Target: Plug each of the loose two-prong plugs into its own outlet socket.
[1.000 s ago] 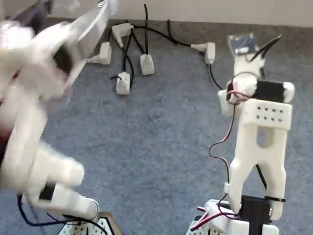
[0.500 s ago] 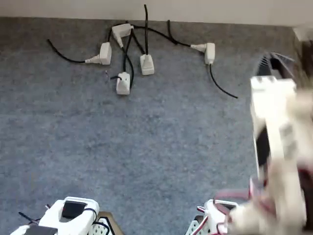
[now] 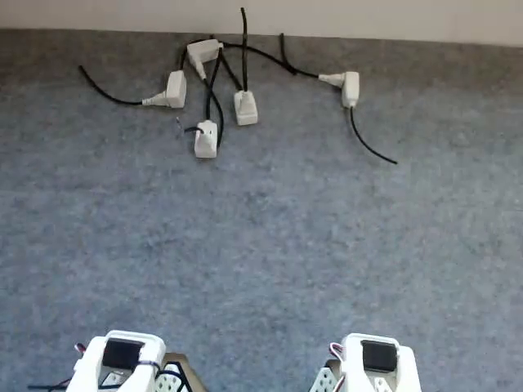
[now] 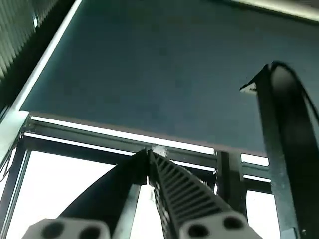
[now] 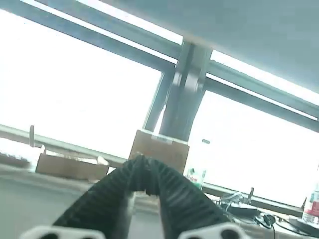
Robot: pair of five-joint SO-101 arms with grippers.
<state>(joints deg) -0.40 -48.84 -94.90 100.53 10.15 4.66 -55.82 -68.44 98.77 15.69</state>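
Observation:
Several white plugs and socket blocks on black cords lie at the far side of the grey carpet (image 3: 261,245): one (image 3: 172,90) at the left, one (image 3: 203,51) at the back, two (image 3: 245,107) (image 3: 206,139) in the middle, and one (image 3: 350,86) alone at the right. Some of the plugs are joined to socket blocks. My left gripper (image 4: 149,157) is shut with nothing in it and points up at a dark ceiling panel. My right gripper (image 5: 143,164) is shut, holds nothing, and points at bright windows. Both arm bases (image 3: 122,359) (image 3: 372,363) sit at the near edge.
A pale wall strip (image 3: 327,16) runs along the carpet's far edge just behind the cords. A loose black cord end (image 3: 372,147) trails to the right of the lone plug. Bare carpet stretches between the arm bases and the plugs.
Both arms have swung back off the carpet. The left one left the high view first, then the right; now the high view has just their bases.

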